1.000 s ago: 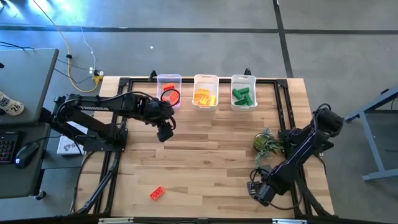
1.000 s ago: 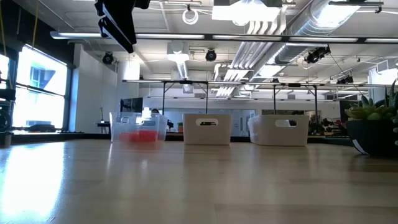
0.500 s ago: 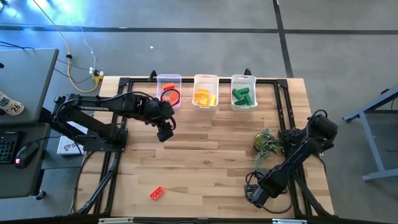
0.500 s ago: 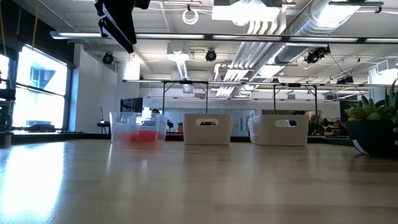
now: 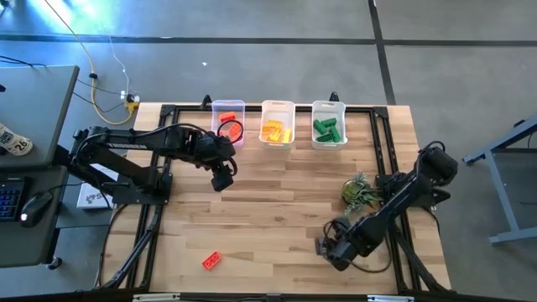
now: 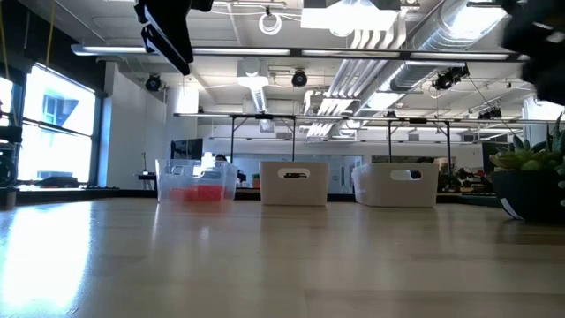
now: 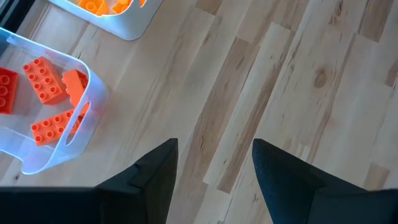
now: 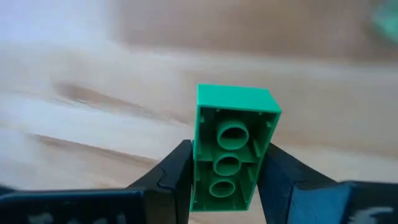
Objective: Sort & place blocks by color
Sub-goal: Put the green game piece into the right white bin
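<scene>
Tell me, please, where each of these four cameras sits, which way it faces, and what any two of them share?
High view: overhead, looking down on the table and both arms.
Low view: at tabletop height, facing the three bins; the left arm hangs top left.
Left wrist view: above the red bin, past open jaws.
Right wrist view: jaws shut on a green block.
Shared: high and left wrist views both show the red bin's blocks.

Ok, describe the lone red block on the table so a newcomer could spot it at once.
In the high view, start at the wooden table and go to the edge opposite the three bins, on the left arm's side. There a red block lies alone on bare wood. The other red blocks sit inside the leftmost clear bin, so this is the only loose one.
</scene>
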Available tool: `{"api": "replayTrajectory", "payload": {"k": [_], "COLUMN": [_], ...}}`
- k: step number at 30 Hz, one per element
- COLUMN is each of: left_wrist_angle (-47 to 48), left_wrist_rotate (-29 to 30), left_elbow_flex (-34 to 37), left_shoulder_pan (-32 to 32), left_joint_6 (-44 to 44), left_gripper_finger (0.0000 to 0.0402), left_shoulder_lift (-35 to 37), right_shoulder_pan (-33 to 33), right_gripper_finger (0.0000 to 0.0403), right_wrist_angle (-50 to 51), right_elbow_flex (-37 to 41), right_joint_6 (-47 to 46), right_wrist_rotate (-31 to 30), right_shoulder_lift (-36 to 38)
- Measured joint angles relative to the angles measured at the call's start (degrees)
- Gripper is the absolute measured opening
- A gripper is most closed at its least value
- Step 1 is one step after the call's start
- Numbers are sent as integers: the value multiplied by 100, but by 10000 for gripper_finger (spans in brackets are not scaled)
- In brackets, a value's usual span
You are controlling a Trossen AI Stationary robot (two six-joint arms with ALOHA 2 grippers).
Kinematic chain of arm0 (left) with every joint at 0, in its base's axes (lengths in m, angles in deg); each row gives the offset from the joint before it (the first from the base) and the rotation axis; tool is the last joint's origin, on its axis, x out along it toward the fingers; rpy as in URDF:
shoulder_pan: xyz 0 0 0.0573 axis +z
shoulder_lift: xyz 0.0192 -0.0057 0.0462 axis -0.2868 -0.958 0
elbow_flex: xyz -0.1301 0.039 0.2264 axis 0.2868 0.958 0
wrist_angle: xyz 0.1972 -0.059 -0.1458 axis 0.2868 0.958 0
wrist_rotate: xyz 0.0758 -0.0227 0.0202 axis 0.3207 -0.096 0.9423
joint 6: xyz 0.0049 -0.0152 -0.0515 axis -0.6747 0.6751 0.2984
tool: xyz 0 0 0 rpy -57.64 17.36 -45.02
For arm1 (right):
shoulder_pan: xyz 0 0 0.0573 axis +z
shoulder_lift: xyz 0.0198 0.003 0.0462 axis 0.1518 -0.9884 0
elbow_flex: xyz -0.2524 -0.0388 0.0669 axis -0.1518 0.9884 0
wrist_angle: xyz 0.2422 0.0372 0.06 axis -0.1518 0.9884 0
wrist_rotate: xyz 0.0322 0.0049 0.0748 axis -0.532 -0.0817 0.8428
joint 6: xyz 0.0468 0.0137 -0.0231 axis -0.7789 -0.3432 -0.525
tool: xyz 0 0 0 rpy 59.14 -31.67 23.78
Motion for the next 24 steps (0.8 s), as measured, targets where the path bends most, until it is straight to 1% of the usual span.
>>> {"api": "replayTrajectory", "payload": {"k": [4, 6, 8, 13, 18, 21, 24], "left_wrist_angle": [0, -1, 0, 2, 30, 62, 76], "left_wrist_rotate": [-6, -13, -24, -20, -28, -40, -140], "left_elbow_flex": [0, 0, 0, 0, 0, 0, 0], "left_shoulder_pan": [-1, 0, -1, 0, -2, -2, -2], "left_joint_6": [-89, -226, -332, -452, -445, -244, 175], "left_gripper_finger": [195, 195, 196, 196, 196, 195, 196], "left_shoulder_lift": [0, 0, 0, 0, 0, 0, 0], "right_shoulder_pan": [-409, -660, -958, -1923, -3013, -3720, -4454], "right_gripper_finger": [113, 113, 113, 113, 113, 113, 113], "right_wrist_angle": [-56, -29, 22, 48, 60, 46, 38], "right_elbow_flex": [0, 0, 0, 0, 0, 0, 0], "right_joint_6": [433, 763, 1211, 2708, 4587, 5720, 6843], "right_wrist_rotate": [-1030, -1422, -1664, -1814, -1796, -1754, -1605], "right_shoulder_lift": [325, 488, 642, 988, 1330, 1552, 1789]}}
